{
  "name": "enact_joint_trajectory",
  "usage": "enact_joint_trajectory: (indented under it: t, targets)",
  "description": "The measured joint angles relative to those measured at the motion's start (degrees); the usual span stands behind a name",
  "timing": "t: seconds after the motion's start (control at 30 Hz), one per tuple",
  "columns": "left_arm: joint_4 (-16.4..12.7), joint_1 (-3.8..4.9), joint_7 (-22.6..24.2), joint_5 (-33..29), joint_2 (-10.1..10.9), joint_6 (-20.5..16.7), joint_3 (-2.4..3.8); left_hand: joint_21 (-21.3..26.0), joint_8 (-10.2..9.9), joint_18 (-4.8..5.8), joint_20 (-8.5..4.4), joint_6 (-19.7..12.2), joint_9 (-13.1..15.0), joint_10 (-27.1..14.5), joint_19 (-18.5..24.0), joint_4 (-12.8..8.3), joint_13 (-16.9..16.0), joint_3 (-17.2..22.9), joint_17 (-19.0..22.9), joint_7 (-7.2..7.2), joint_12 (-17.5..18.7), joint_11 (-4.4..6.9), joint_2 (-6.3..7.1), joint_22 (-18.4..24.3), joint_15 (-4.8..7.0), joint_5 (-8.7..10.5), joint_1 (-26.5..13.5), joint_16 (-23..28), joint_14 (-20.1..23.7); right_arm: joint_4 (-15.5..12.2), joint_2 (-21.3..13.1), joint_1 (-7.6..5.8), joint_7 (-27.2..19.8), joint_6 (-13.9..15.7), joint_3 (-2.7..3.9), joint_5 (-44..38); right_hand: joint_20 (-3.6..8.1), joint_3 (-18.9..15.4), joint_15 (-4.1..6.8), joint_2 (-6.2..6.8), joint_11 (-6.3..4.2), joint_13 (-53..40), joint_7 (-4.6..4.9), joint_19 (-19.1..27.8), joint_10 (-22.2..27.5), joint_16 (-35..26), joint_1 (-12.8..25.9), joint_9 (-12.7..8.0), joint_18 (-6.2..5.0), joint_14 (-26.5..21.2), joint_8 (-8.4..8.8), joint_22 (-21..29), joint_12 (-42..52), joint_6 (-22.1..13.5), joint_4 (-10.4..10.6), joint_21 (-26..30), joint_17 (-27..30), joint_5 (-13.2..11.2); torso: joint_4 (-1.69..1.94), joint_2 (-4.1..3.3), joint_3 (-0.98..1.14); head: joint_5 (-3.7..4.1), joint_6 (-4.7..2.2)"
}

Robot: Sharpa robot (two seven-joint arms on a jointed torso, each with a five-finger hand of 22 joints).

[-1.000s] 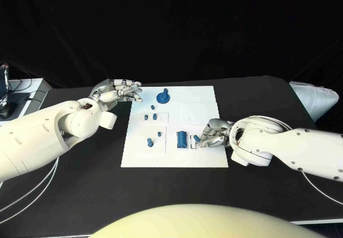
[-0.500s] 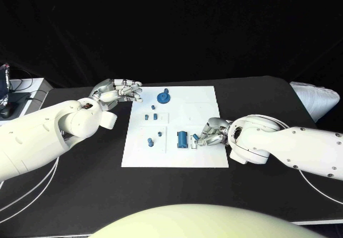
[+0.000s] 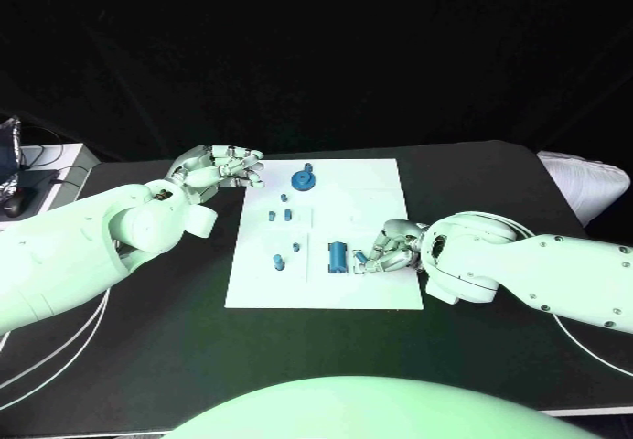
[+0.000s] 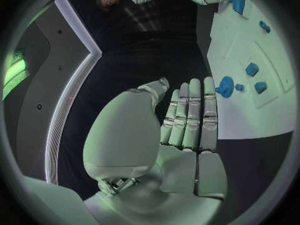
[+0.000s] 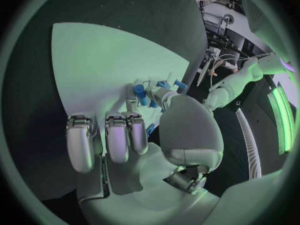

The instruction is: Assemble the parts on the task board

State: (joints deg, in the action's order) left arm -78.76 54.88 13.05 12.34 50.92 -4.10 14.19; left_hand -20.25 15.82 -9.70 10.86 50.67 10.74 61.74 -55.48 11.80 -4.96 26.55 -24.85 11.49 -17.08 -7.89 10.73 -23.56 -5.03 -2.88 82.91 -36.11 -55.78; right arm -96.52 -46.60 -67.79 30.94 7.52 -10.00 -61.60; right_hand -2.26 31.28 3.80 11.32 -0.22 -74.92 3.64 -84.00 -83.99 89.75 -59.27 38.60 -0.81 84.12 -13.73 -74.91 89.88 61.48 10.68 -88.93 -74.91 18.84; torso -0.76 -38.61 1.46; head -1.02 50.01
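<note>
On the white task board mid-counter, several blue parts already stand seated, though assembly looks unfinished: the right robot hand pinches a small blue piece beside them while the left robot hand hovers, holding nothing.

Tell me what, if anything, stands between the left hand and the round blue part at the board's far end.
Nothing visible does. The left hand hangs beside the task board, with only bare board between it and the round blue part.

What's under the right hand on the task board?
The right hand rests over the task board beside the tall blue part. A small blue piece shows at its fingertips; anything beneath the palm is covered.
</note>
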Motion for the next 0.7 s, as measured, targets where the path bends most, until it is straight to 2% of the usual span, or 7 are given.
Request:
enact_joint_trajectory:
  t: [0.4,0.63,0.7]
  targets:
    - [0.00,0.00,-0.07,0.00,0.06,0.00,0.00,0.00,0.00,0.00,0.00,0.00,-0.04,0.00,0.00,0.07,0.00,-0.07,0.01,0.00,0.00,0.00,0.00,0.03,0.00,0.00,0.00,0.00,0.00,-0.28,-0.03,0.00,0.02,0.63,-0.02,-0.53,0.00,-1.91,0.00,0.43,0.00,0.00,0.20,0.00,0.00,0.00,1.23,-0.48,0.00,0.00,0.23,0.00,0.00,0.21,1.59,0.22,0.00,0.00,0.01,0.02,-0.03,-0.09,0.00]
    - [0.00,0.00,-0.09,0.00,0.10,0.00,0.00,0.00,0.00,0.00,0.00,0.00,-0.04,0.00,0.00,0.07,-0.05,-0.07,-0.04,0.00,0.00,0.00,0.00,0.03,0.00,0.00,0.00,0.00,0.00,-0.60,-0.02,0.02,0.03,1.80,-0.02,-0.86,0.00,-2.42,0.00,-0.37,0.00,0.01,0.39,0.00,0.00,0.00,2.03,-0.72,0.00,0.00,0.23,-0.04,0.00,0.42,2.79,0.22,0.00,0.00,0.02,0.02,-0.03,-0.14,0.00]
    - [-0.01,0.00,-0.09,0.00,0.11,0.00,0.00,0.00,0.00,0.00,0.00,0.00,-0.04,0.00,0.00,0.22,-0.04,0.09,-0.04,0.00,0.00,0.00,-0.15,0.07,0.00,0.00,-0.15,0.00,0.00,-0.66,-0.02,0.02,0.03,2.10,-0.01,-0.90,0.00,-2.17,0.00,-1.32,0.00,0.01,0.21,0.00,0.00,0.00,2.44,-0.88,0.00,0.00,0.23,-0.04,0.00,0.60,3.52,0.14,0.00,0.43,0.02,0.02,-0.03,-0.14,0.00]
